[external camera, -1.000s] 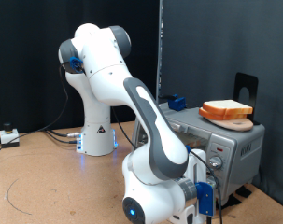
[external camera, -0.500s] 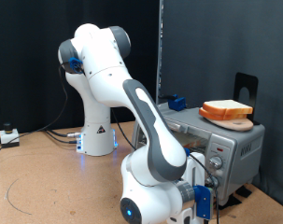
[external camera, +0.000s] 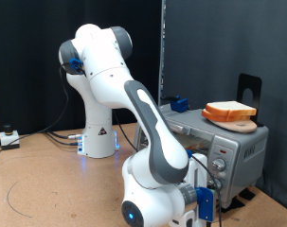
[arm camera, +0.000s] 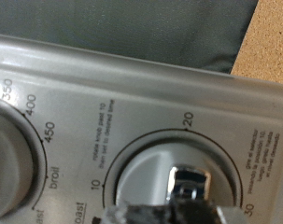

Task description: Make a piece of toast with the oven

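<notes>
The silver oven (external camera: 240,147) stands at the exterior view's right, with its front partly hidden by my arm. Two slices of toast (external camera: 230,109) lie on a round wooden board (external camera: 228,122) on top of the oven. My hand (external camera: 206,194) is low in front of the oven's knob panel. In the wrist view the gripper (arm camera: 174,215) is right at the timer knob (arm camera: 183,177), whose dial reads 10, 20 and 30. The blurred fingertips (arm camera: 132,216) are closed just below the knob's chrome tab. The temperature knob (arm camera: 10,159) sits beside it.
A black stand (external camera: 249,88) rises behind the oven and a blue object (external camera: 177,102) lies on its far end. The robot base (external camera: 98,132) stands on the brown table, with cables (external camera: 29,194) at the exterior view's left. A black curtain hangs behind.
</notes>
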Action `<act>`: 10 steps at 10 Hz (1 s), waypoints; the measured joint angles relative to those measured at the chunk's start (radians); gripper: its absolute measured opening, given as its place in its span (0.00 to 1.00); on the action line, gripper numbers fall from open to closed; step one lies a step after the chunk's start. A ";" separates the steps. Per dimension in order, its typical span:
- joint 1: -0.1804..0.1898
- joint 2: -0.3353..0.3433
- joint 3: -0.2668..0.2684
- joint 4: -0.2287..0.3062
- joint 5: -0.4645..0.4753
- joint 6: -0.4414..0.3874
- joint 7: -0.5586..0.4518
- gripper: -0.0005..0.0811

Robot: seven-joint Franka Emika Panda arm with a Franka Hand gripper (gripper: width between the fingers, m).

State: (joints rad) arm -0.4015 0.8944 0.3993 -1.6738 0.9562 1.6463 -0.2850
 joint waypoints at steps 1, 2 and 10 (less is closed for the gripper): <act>-0.001 -0.001 0.000 0.000 0.000 -0.007 0.007 0.10; -0.002 -0.004 0.000 0.000 0.000 -0.019 0.012 0.10; 0.013 -0.006 0.002 -0.033 0.000 -0.010 0.013 0.98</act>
State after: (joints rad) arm -0.3885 0.8884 0.4016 -1.7066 0.9561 1.6365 -0.2723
